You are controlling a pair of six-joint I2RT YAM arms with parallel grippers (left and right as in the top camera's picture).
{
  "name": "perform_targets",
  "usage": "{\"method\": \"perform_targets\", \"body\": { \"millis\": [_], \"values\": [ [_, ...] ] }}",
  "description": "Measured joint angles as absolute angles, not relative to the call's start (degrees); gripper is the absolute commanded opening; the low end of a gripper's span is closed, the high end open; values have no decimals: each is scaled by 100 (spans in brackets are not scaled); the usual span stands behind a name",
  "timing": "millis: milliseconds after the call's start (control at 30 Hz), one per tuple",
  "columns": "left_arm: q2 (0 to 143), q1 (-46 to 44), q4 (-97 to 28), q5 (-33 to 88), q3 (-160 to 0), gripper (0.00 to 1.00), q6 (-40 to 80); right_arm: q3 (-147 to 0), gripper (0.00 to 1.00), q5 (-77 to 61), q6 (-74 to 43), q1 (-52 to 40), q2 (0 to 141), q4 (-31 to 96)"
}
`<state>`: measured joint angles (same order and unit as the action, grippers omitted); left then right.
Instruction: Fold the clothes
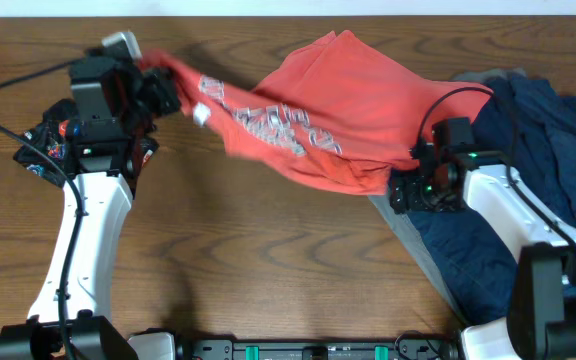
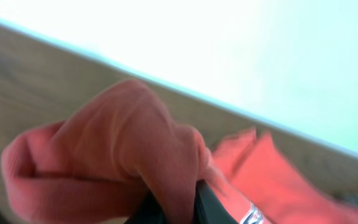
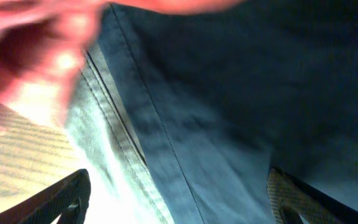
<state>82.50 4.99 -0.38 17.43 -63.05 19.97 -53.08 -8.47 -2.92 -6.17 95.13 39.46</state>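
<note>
Nearest the robot, bare brown wooden table [image 1: 248,260]. On the right lies a crumpled navy T-shirt of soft cotton [image 1: 558,140], a grey T-shirt [image 1: 408,235] showing as a strip under its left edge, both flat on the table. The right gripper [image 1: 408,190] sits low over that edge, at the lower hem of the red cloth. In the right wrist view its fingers [image 3: 61,199] are spread wide, nothing between them, with navy and grey seams right below.

Further back, a coral-red cotton T-shirt [image 1: 348,90] stretches across the middle of the table. Its right part lies spread over the edge of the navy pile and its left end is pulled up off the table. The navy-and-white lettering [image 1: 268,120] faces up, blurred.

Far left, the left gripper [image 1: 158,90] is pinching that lifted end. The left wrist view shows red cloth bunched over the pressed-together tips.
</note>
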Motion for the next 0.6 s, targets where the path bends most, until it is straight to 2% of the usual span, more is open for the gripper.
{"method": "perform_targets", "body": {
  "millis": [33, 67, 133, 200, 300, 400, 467, 600],
  "values": [
    [8239, 534, 67, 1590, -6333, 17, 2073, -5308, 88, -851, -272, -661, 9598, 3907],
    [8237, 572, 84, 1472, -6364, 40, 2121, -5308, 83, -856, -268, -687, 9657, 3879],
    [8237, 655, 32, 1282, -6399, 69, 2259, -5308, 70, -836, -204, -729, 9771, 3758],
    [8235, 711, -331, 1177, -6442, 86, 2379, -5310, 58, -753, -185, -749, 9837, 3610],
    [8235, 657, -1253, 1164, -6475, 100, 2462, -5323, 55, -561, -213, -749, 9904, 3367],
    [8283, 456, -2178, 1286, -6477, 99, 2554, -5367, 56, -244, -211, -744, 10025, 3059],
    [8357, 296, -2661, 1402, -6482, 99, 2556, -5415, 63, 43, -257, -718, 10125, 2851],
    [8646, -150, -3417, 1656, -6482, 99, 2569, -5483, 67, 296, -482, -242, 10274, 2368]
  ]
}}
